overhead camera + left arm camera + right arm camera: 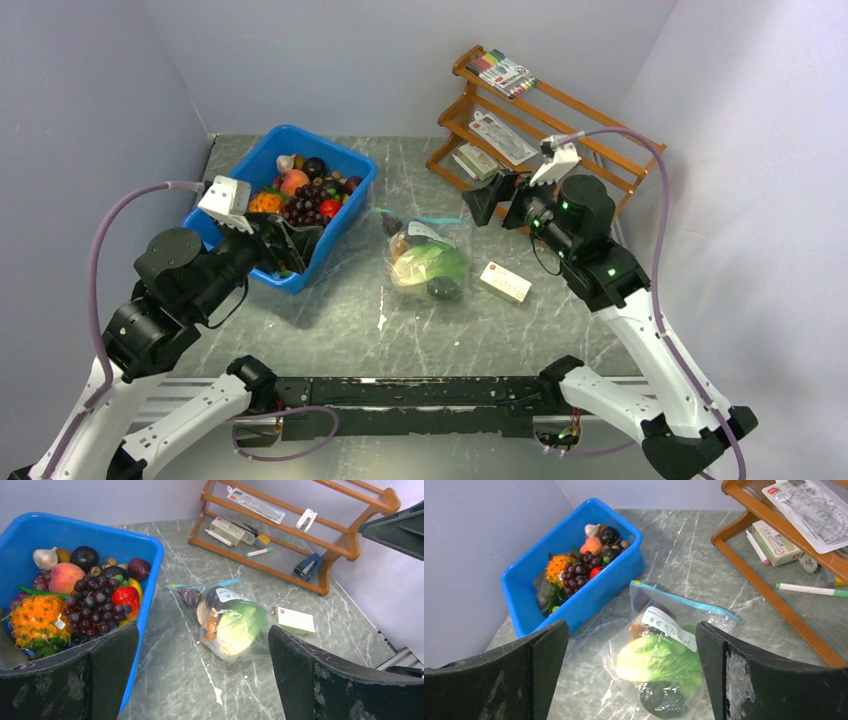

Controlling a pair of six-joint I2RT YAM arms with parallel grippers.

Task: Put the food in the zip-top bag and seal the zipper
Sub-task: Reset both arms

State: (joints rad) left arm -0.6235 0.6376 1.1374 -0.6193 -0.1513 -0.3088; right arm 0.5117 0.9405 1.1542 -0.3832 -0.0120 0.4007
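Observation:
The zip-top bag lies flat at mid-table with food inside: green lettuce, a dark avocado and an orange piece. Its white label faces up. The teal-blue zipper runs straight along the far edge; I cannot tell whether it is pressed shut. My left gripper is open and empty, above the near corner of the blue bin, left of the bag. My right gripper is open and empty, raised behind and right of the bag. The bag also shows in the left wrist view.
A blue bin at the back left holds grapes, a peach, garlic and other toy food. A wooden rack with markers and stationery packs stands at the back right. A small white box lies just right of the bag.

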